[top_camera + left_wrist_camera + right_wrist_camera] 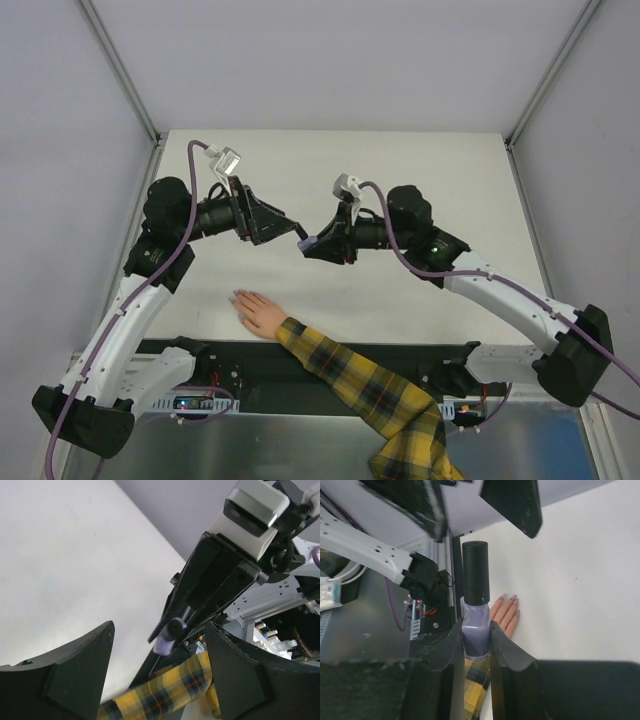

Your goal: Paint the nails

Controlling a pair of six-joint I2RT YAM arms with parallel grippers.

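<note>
Purple polish bottle [475,632] sat clamped between the right fingers [506,655], pinched at its sides, with the black cap [475,572] sticking out past their tips. The cap was on the bottle. Its long axis ran from the right fingers straight toward the left fingers [75,675], which faced it in the air above the worktop [450,180].

Those left fingers stood wide apart, one on either side of the cap, with a clear gap on each side. They touched nothing and held nothing. By my reading, the coming move turned on that line-up: the cap lay between them, so they needed only to close on it.

The nails [513,600] lay well below both arms, toward the near edge of the worktop. They belonged to a peach mannequin hand [257,311] resting flat, its fingertips pointing away and to the left, its plaid sleeve [360,385] trailing back over the edge. From above, the hand was a little nearer the right fingers than the left. No polish could be made out on the nails.
</note>
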